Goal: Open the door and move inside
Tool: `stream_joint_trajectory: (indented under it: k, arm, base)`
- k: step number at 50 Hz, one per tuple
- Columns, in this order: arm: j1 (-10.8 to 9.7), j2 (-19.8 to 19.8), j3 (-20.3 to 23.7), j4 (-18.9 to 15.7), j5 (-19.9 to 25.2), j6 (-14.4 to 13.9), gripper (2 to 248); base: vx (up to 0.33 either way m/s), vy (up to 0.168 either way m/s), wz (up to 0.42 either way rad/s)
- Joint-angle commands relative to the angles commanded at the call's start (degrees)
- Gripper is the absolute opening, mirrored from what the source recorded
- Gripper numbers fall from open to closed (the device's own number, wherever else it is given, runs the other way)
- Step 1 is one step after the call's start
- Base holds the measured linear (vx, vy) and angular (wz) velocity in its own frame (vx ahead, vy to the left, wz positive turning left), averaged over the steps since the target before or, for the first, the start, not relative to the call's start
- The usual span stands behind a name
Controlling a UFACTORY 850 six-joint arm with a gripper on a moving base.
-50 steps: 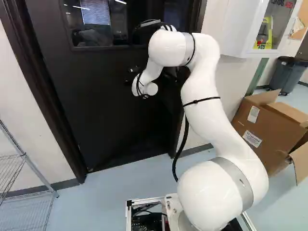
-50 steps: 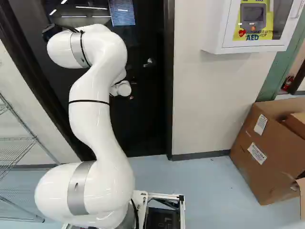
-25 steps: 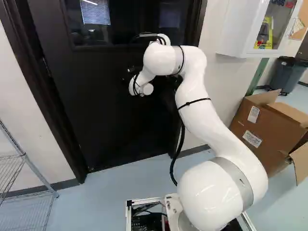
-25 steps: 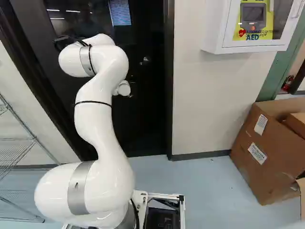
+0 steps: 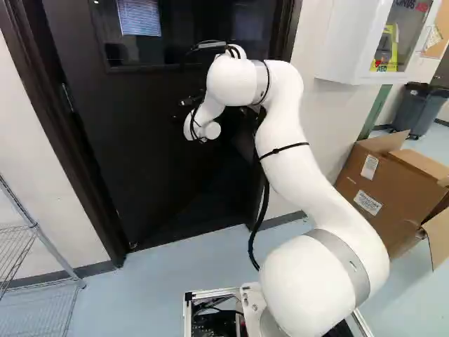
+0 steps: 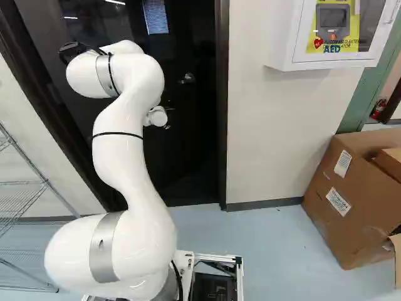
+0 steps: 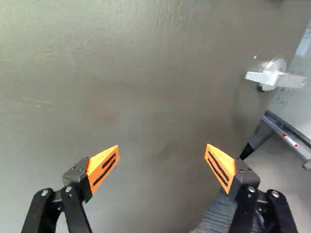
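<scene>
- Standing right of the middle in the left base view, my arm (image 5: 302, 161) bends over toward the dark door (image 5: 154, 182), which fills that view's upper left and middle.
- My claw (image 5: 189, 102) is small and dark up against the door there. By the wrist view it is spread, with a wide gap between its orange pads (image 7: 103, 167) and nothing pinched. The door's face lies ahead of it; I cannot tell whether it touches.
- The handle (image 7: 274, 77), a silver lever on a round base, sits off to the side ahead of one finger, outside the gap.
- I can see a shiny fitting (image 6: 187, 78) on the door in the upper middle of the right base view, just right of the arm.
- A glass pane (image 5: 137, 49) crosses the door's upper part. How far the door is ajar, I cannot tell.
- The door's dark frame (image 6: 222, 125) meets a pale wall (image 6: 269, 138) in the middle of the right base view.
- The white cabinet (image 6: 285, 37) hangs at that view's upper right, above an open cardboard box (image 6: 351, 194).
- Wire shelving (image 5: 35, 226) stands at the lower left of the left base view.
</scene>
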Motion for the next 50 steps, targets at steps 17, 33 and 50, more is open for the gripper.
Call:
stream_joint_trajectory:
  k: [17, 33, 50]
  arm:
    - [0.34, 4.88, 6.87, 0.0, 0.0, 0.0, 247]
    - [-0.15, 9.45, 13.19, 0.11, 0.0, 0.0, 247]
    - [-1.29, 14.02, 19.36, 0.75, 0.0, 0.0, 247]
  base:
    - [0.0, 0.0, 0.0]
    - [0.0, 0.0, 0.0]
    - [0.0, 0.0, 0.0]
